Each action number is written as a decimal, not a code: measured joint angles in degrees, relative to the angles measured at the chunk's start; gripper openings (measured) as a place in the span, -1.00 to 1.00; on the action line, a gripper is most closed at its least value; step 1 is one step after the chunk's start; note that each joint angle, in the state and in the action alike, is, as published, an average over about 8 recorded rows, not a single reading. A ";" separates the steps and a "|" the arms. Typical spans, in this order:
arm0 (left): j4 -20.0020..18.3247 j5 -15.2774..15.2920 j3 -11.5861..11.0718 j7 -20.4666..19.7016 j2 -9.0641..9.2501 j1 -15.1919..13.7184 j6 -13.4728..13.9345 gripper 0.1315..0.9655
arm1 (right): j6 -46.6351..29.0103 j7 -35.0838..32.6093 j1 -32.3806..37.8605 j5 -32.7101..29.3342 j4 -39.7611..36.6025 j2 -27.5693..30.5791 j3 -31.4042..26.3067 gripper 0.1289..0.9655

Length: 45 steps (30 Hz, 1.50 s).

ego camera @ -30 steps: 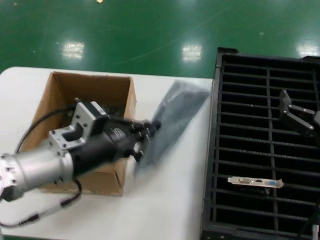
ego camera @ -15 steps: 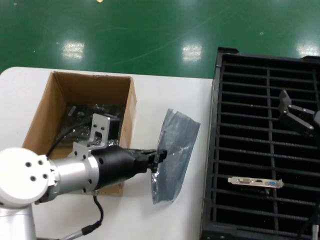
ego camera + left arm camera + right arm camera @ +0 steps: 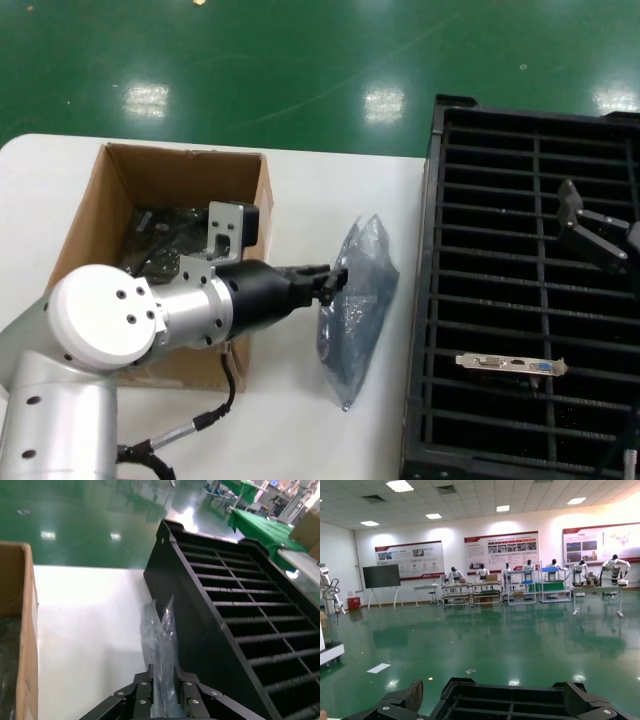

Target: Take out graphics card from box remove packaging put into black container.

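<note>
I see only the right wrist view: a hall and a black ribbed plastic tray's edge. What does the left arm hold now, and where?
Observer: The left gripper is shut on the crinkly grey-silver plastic bag, over the white table between the brown cardboard box and the black tray.
Operator: Is any card in the tray already?
Observer: Yes, one flat card with a silver bracket lies in a near slot.
Operator: And my right gripper?
Observer: The right gripper hangs open over the tray's far slots.

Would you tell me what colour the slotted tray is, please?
Black; the slotted tray shows best in the head view.
</note>
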 joint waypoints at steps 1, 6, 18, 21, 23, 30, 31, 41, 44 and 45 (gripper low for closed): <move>0.49 -0.35 0.24 -0.04 -0.19 -0.36 -0.54 -0.85 | 0.00 0.00 0.00 0.00 0.00 0.00 0.00 1.00; 0.90 -2.85 1.39 0.13 -1.71 -1.63 -1.99 -0.69 | 0.00 0.00 0.00 0.00 0.00 0.00 0.00 1.00; -18.57 -10.89 1.39 13.07 -13.50 1.37 -6.09 -0.21 | 0.00 0.00 0.00 0.00 0.00 0.00 0.00 1.00; -23.03 -11.19 0.42 19.61 -17.22 3.92 -10.91 -0.02 | 0.00 0.00 0.00 0.00 0.00 0.00 0.00 1.00; -25.29 -11.30 0.05 24.53 -19.62 6.01 -15.00 0.11 | 0.00 0.00 0.00 0.00 0.00 0.00 0.00 1.00; -27.36 -13.28 0.34 31.85 -22.56 9.89 -22.14 0.31 | -0.29 -0.04 -0.41 -0.65 -0.16 -0.43 0.38 1.00; -27.17 -13.79 0.43 31.74 -22.37 10.02 -22.29 0.36 | -0.37 -0.05 -0.53 -0.84 -0.20 -0.56 0.50 1.00; -25.70 -20.24 1.77 34.42 -21.52 13.39 -27.18 0.76 | -1.45 -0.24 -2.05 -3.29 -0.80 -2.17 1.95 1.00; -25.23 -22.40 2.22 35.43 -21.28 14.56 -28.89 0.84 | -1.81 -0.30 -2.56 -4.10 -0.99 -2.71 2.42 1.00; -25.08 -23.12 2.37 35.77 -21.20 14.95 -29.47 0.87 | -1.93 -0.33 -2.73 -4.37 -1.06 -2.88 2.58 1.00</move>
